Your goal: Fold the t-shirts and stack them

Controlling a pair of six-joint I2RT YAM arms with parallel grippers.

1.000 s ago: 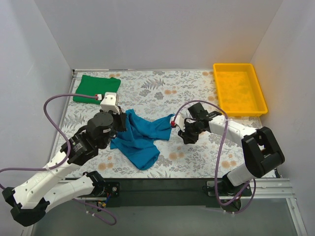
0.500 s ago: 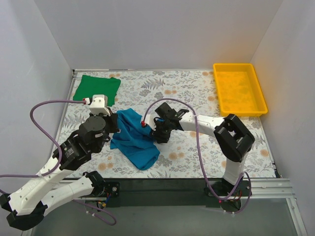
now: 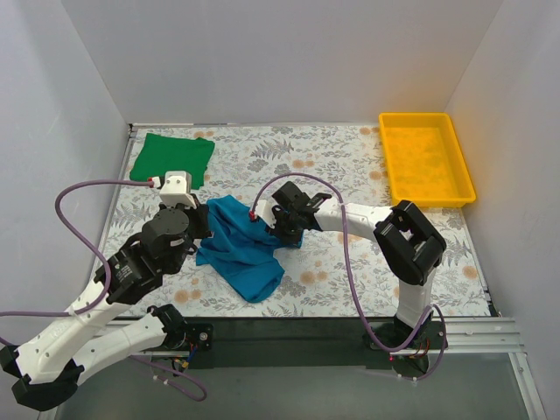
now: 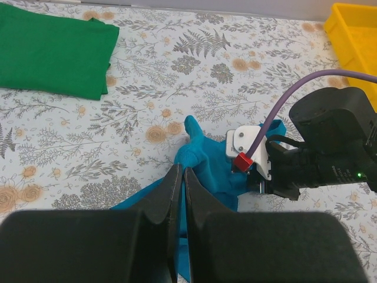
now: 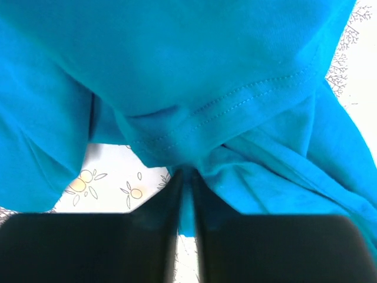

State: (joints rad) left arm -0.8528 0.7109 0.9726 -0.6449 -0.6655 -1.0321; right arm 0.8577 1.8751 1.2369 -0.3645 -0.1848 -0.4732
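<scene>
Pinching teal shirt [image 5: 194,59] hem, right tool [image 5: 185,175] (clear only from wrist)

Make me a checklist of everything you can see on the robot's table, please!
Surface: table with a floral cover, lying flat; no spills seen.
Job's things: blue shirt crumpled mid-table; green shirt folded flat at the far left corner.
Clutter: yellow tray at the far right, empty.
Grippers: left gripper shut and empty above the table; right gripper shut on the blue shirt's edge.
Cables: purple cables loop from each wrist; no snag seen.
Surroundings: white walls on three sides; nothing else seen.
</scene>
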